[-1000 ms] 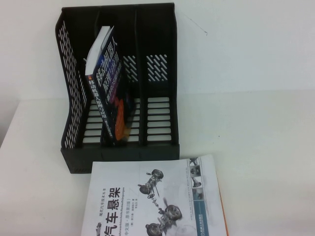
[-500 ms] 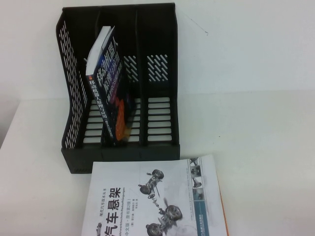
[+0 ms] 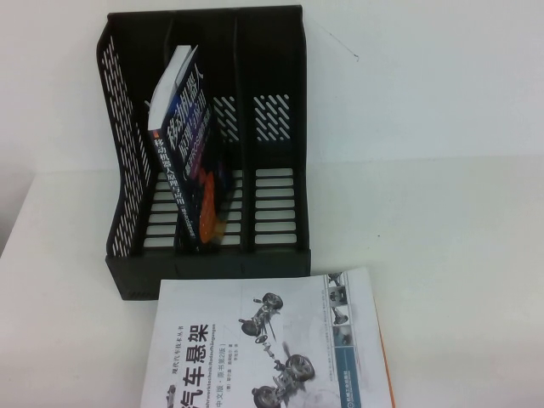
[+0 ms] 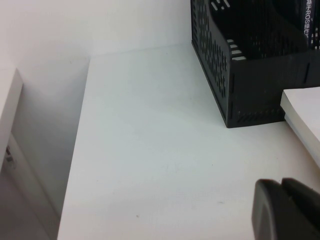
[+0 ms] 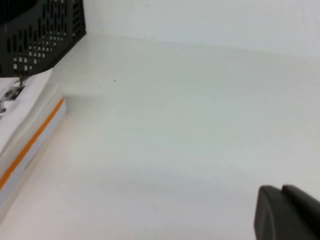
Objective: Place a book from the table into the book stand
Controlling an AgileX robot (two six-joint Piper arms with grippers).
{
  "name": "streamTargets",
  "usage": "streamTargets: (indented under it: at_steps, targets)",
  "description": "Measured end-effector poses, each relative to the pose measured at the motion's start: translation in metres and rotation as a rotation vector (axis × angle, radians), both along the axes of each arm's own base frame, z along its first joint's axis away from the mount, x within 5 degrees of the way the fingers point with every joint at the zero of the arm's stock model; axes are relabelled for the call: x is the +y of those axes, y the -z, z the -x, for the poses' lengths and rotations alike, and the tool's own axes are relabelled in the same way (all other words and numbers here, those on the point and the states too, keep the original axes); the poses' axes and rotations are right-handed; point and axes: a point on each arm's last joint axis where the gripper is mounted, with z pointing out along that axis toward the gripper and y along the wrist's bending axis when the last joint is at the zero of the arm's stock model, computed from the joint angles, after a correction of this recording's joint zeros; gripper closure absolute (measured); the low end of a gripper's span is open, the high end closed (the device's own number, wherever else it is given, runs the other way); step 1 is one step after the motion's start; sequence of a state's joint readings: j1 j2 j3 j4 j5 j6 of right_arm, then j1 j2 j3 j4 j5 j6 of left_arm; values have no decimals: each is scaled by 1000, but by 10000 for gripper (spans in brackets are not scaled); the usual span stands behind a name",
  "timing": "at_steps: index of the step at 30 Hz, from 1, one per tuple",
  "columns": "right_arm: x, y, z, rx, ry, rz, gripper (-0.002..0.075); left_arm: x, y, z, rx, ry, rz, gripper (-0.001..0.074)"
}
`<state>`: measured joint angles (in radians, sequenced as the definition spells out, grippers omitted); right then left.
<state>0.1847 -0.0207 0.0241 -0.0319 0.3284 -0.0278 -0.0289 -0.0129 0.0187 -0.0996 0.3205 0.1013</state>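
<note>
High view: book tilted in book stand, upper left; no arms. Wrist views: left gripper and right gripper over bench, fingers pressed together, empty.

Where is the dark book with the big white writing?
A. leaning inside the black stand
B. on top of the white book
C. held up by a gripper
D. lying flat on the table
A: the book leans tilted inside the book stand; left gripper and right gripper hold nothing.
</note>
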Motion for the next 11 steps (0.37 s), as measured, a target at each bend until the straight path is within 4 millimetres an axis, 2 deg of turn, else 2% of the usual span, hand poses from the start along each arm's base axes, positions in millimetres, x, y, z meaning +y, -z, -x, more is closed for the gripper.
streamTargets:
  at_steps: [11]
  targets:
    - [-1,0,0,1,16,2,729,0,0,0,-1,0,0,737]
